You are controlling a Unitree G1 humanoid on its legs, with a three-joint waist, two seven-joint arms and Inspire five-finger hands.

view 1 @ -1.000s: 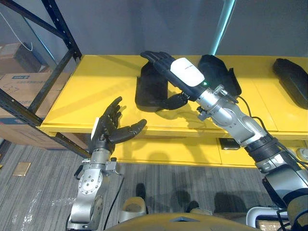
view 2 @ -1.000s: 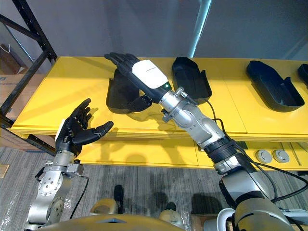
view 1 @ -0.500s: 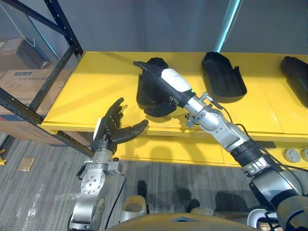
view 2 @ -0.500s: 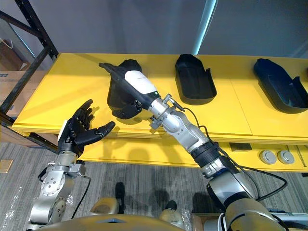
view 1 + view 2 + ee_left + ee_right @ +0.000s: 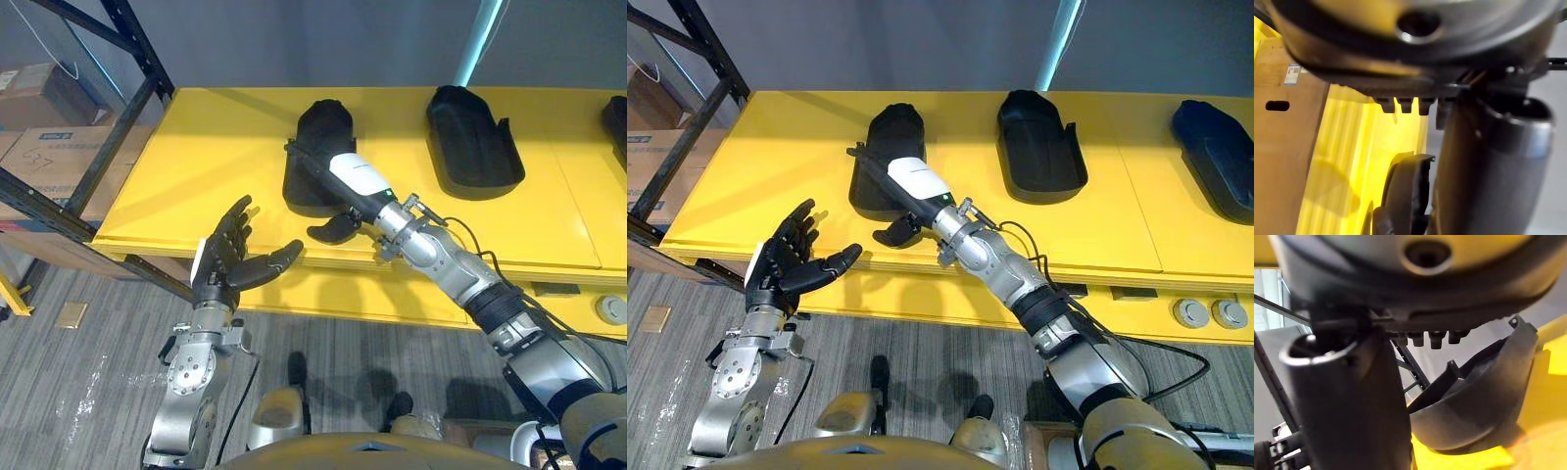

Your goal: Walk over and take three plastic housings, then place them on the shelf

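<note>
Three black plastic housings lie on the yellow table [image 5: 216, 166]: the left one [image 5: 318, 132], the middle one [image 5: 473, 142] and one at the right edge [image 5: 1215, 147]. My right hand [image 5: 358, 178], with its white back cover, is moving above the left housing. Its fingers [image 5: 304, 159] point straight out above the housing and its thumb [image 5: 333, 230] sticks out by the front rim. The right wrist view has that housing [image 5: 1474, 401] close past the hand. My left hand [image 5: 230, 259] hovers open, palm facing inward, before the table's front edge, holding nothing.
A dark metal rack frame [image 5: 108, 157] stands at the table's left end, with cardboard boxes [image 5: 39, 147] behind it. Grey floor [image 5: 88, 392] lies in front of the table. Round metal fittings [image 5: 1210, 313] sit under the table's right front edge.
The camera has shifted, so the table sits differently in view. My right hand has come lower above the left housing. The left hand has kept its pose.
</note>
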